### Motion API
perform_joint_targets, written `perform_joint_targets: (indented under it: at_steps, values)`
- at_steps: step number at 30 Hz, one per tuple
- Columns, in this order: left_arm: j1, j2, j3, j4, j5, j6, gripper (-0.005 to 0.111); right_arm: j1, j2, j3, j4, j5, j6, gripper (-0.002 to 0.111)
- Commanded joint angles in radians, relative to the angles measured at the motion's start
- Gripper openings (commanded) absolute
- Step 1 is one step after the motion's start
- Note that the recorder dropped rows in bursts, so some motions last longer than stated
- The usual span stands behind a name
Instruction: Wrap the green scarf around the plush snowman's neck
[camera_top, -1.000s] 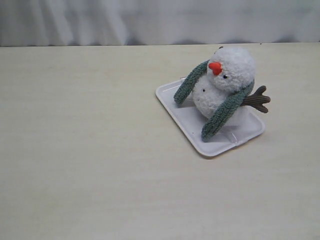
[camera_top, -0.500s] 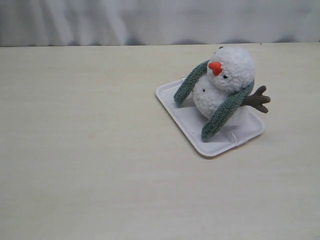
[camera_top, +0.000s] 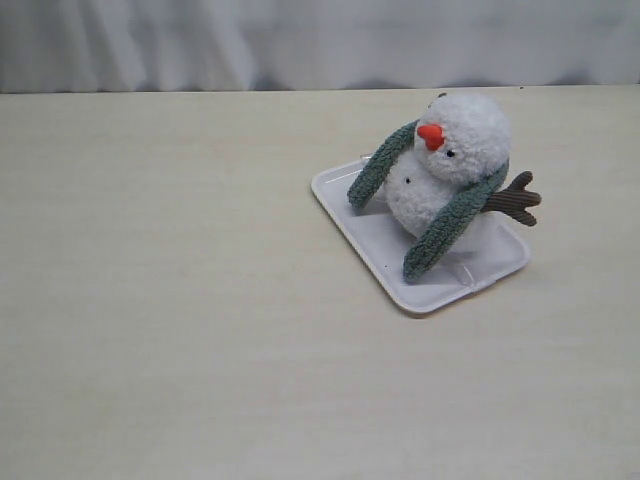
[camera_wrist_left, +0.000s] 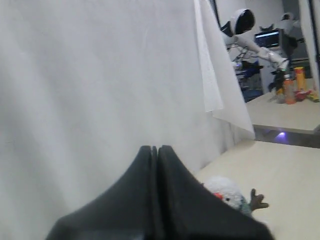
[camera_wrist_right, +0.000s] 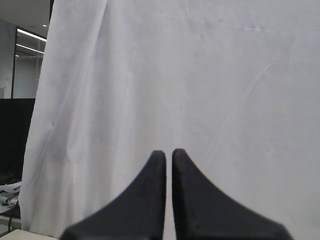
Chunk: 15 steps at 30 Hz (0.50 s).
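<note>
The plush snowman (camera_top: 455, 150) sits on a white tray (camera_top: 345, 225), leaning back, its orange nose toward the left. The green scarf (camera_top: 450, 222) lies in the crease under its head, one end hanging down the front onto the tray, the other end (camera_top: 380, 165) draped off the left side. Neither gripper shows in the exterior view. In the left wrist view my left gripper (camera_wrist_left: 154, 148) is shut and empty, raised well away from the snowman (camera_wrist_left: 227, 190), which shows small behind it. My right gripper (camera_wrist_right: 168, 152) is shut with a hairline gap, empty, facing a white curtain.
The tray sits right of centre on a pale wooden table (camera_top: 180, 300). A white curtain (camera_top: 300, 45) closes off the table's back edge. A brown twig arm (camera_top: 515, 200) sticks out past the tray's right rim.
</note>
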Motion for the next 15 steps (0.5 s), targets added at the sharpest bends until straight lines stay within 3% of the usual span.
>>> perform_joint_targets:
  at_steps: [1, 6, 10, 15]
  values:
    - [0.158, -0.014, 0.001, -0.009, -0.004, -0.001, 0.000, -0.001, -0.004, 0.003, 0.003, -0.003, -0.006, 0.004]
    - [0.327, -0.043, 0.001, -0.009, -0.037, -0.001, 0.000, -0.001, -0.004, 0.003, 0.003, -0.003, -0.006, 0.004]
    - [0.425, -0.071, 0.001, -0.051, -0.097, -0.001, 0.000, -0.001, -0.004, 0.003, 0.003, -0.003, -0.006, 0.004]
    - [0.574, -0.117, 0.006, -0.250, -0.190, -0.001, 0.000, -0.001, -0.004, 0.003, 0.003, -0.003, -0.006, 0.004]
